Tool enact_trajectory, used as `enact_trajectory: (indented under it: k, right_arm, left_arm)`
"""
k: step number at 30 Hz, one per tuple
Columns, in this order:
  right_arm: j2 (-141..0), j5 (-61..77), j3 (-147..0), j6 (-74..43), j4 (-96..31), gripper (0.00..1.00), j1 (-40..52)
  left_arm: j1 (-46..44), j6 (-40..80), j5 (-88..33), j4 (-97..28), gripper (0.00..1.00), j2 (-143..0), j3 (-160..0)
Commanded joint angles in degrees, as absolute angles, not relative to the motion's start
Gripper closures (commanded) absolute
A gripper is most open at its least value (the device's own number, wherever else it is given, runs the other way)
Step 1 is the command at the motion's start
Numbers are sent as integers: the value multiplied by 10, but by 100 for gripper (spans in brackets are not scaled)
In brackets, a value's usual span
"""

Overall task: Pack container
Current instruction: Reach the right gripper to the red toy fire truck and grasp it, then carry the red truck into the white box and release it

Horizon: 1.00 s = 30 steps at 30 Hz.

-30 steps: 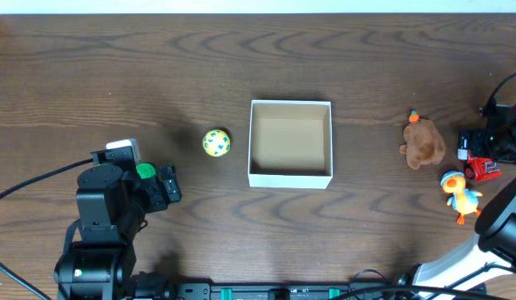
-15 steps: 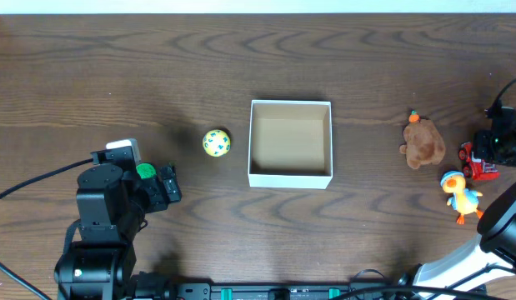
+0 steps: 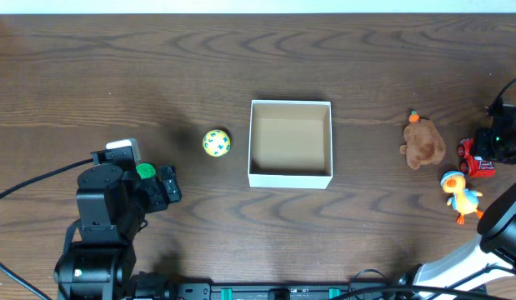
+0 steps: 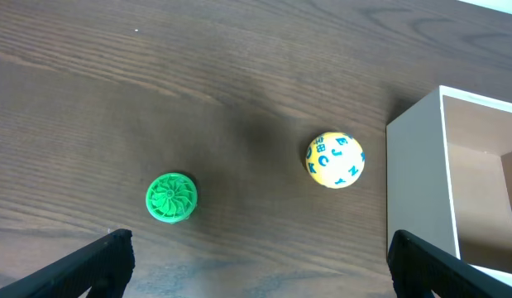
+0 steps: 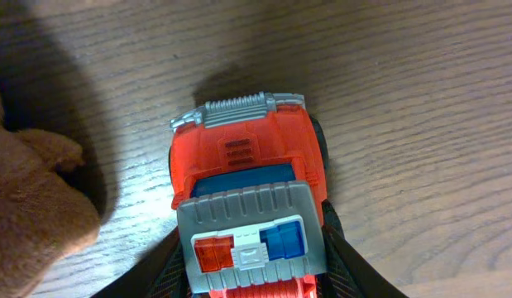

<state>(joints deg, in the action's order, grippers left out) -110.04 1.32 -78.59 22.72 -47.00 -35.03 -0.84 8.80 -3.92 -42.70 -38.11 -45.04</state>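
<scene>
Since the right wrist view crops tight, the right gripper shows only as two dark fingers straddling the rear of the red toy truck. They sit hard against its sides, pinching it. Overhead, that gripper covers part of the truck, near the frame's right edge. The brown plush is cut off at the left of the wrist view, while overhead shows it whole, plus a yellow duck seen in no other view. The container sits mid-table, open top up. The left wrist view catches only its left part. The left gripper is spread wide, fingers at the bottom corners. The green disc is clear there but half hidden by the arm overhead. The yellow ball carries blue letters, too curved to read reliably. Overhead they're just specks.
</scene>
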Motion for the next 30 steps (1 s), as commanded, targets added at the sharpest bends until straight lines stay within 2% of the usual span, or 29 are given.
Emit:
enact_trajectory:
  k: [1, 6, 10, 14, 19, 23, 30]
  right_arm:
    - [-1101, 39, -790, 201, -465, 75, -352]
    - [-1077, 39, -806, 142, -465, 83, -339]
    - [-1021, 39, -836, 98, -471, 99, -313]
    - [-943, 39, -879, 44, -498, 99, -261]
    - [-844, 39, -906, -17, -528, 99, -145]
    - [-793, 27, -906, -109, -538, 99, -18]
    - [-806, -63, -886, -276, -532, 99, 198]
  left_arm:
    - [-6, 89, -41, -428, 2, -381, -462]
    - [-6, 89, -41, -428, 2, -381, -462]
    - [-6, 89, -41, -428, 2, -381, -461]
    - [-6, 89, -41, -428, 2, -381, -461]
    - [-6, 89, -41, -428, 2, -381, -461]
    - [-6, 89, -41, -429, 2, -381, -461]
    - [-6, 89, -41, -429, 2, -381, -461]
